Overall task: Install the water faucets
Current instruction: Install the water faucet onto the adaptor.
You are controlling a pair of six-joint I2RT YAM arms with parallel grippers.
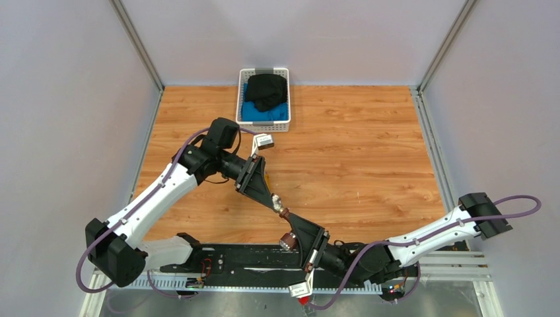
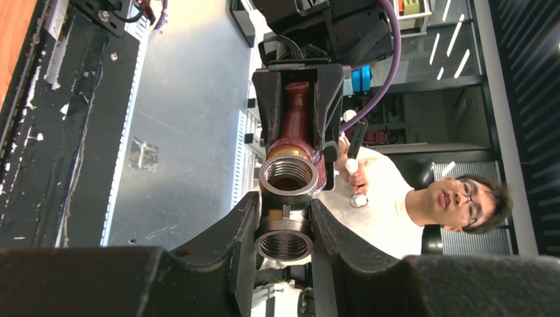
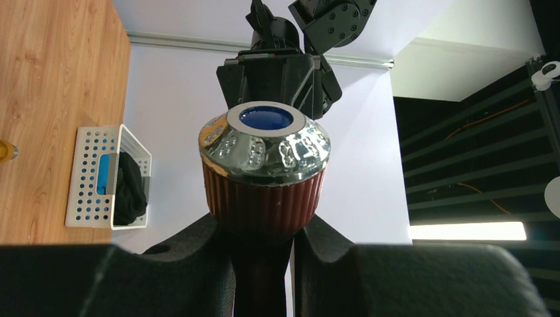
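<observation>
The dark reddish-brown water faucet [image 1: 285,214] hangs above the table's front middle, with my right gripper [image 1: 292,221] shut on its body. Its silvery round knob [image 3: 266,148] with a blue mark faces the right wrist camera, just past my right gripper [image 3: 264,228]. My left gripper [image 2: 285,205] is shut on a stubby grey threaded fitting [image 2: 284,243]. The faucet [image 2: 295,125] and the fitting meet end to end between the two grippers. A small brass-yellow piece [image 3: 5,150] shows on the wood at the right wrist view's left edge.
A white perforated basket [image 1: 263,125] holding black and blue cloth stands at the back middle of the wooden table [image 1: 370,152]. A black base plate [image 1: 251,264] runs along the near edge between the arm bases. Metal frame posts rise at the back corners.
</observation>
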